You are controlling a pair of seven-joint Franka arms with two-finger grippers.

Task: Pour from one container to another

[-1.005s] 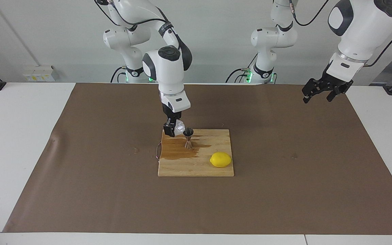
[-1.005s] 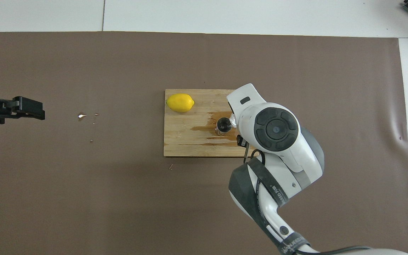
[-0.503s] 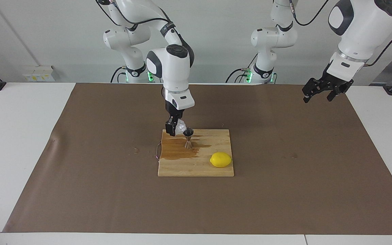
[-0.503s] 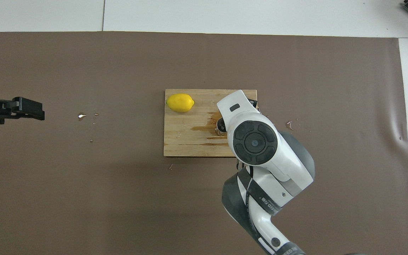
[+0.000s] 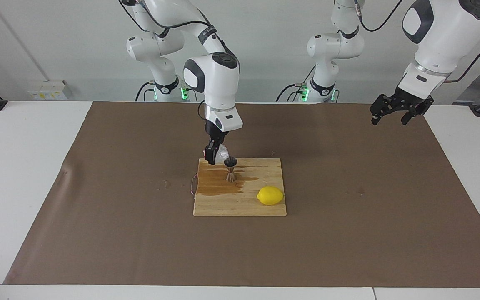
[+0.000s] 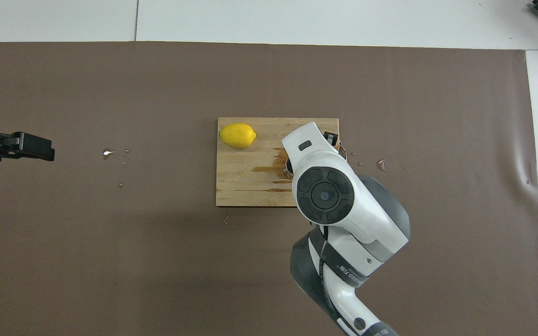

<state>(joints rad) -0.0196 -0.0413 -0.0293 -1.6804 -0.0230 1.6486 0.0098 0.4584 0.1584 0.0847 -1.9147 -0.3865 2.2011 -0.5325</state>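
Observation:
My right gripper [image 5: 216,156] is shut on the small translucent whitish plastic cup [image 5: 222,154]. It holds the cup tipped sideways right beside the rim of the steel hourglass jigger [image 5: 231,169]. The jigger stands upright on the wooden cutting board [image 5: 240,202], near its middle. From overhead the right arm's wrist covers the cup and nearly all of the jigger [image 6: 288,167]. My left gripper [image 5: 388,121] hangs open and empty in the air over the brown mat at the left arm's end, where that arm waits.
A yellow lemon [image 5: 270,195] lies on the board's corner farther from the robots. A dark wet patch [image 5: 219,186] spreads over the board around the jigger. Small droplets [image 6: 108,152] dot the brown mat [image 5: 348,233] on both sides of the board.
The right arm's wrist has turned a little and shifted a little toward the left arm's end, with the tipped cup still beside the jigger. The left gripper has hardly moved.

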